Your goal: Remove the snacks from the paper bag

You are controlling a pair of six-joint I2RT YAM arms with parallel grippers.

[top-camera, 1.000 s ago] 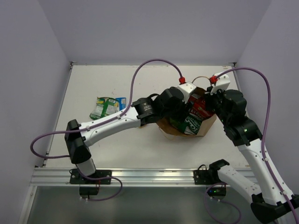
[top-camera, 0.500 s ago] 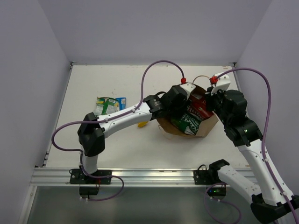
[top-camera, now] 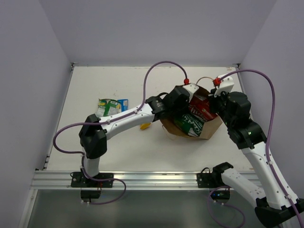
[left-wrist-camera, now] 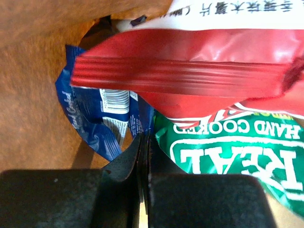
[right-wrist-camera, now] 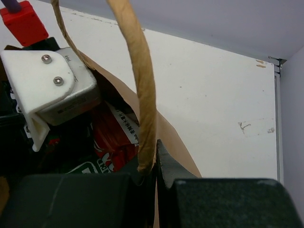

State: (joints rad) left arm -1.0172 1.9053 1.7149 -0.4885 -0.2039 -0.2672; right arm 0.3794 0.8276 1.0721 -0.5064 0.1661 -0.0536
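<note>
While the right gripper (right-wrist-camera: 153, 161) pinches one handle (right-wrist-camera: 137, 80) of the paper bag (top-camera: 210, 127), the left gripper (left-wrist-camera: 141, 143) sits inside the bag's mouth.
The left gripper's jaws are pressed together with no gap. A blue packet (left-wrist-camera: 102, 114) lies just past and left of the tips, a green bag (left-wrist-camera: 228, 142) just to their right, and a red bag (left-wrist-camera: 190, 71) lies across above both. I cannot tell whether a packet edge is caught between the jaws. The paper bag stands at the right of the surface (top-camera: 118, 152), between the two arms. Well to its left lie green-white and blue packets (top-camera: 110, 107), with a small yellow packet (top-camera: 145, 126) nearer the bag.
</note>
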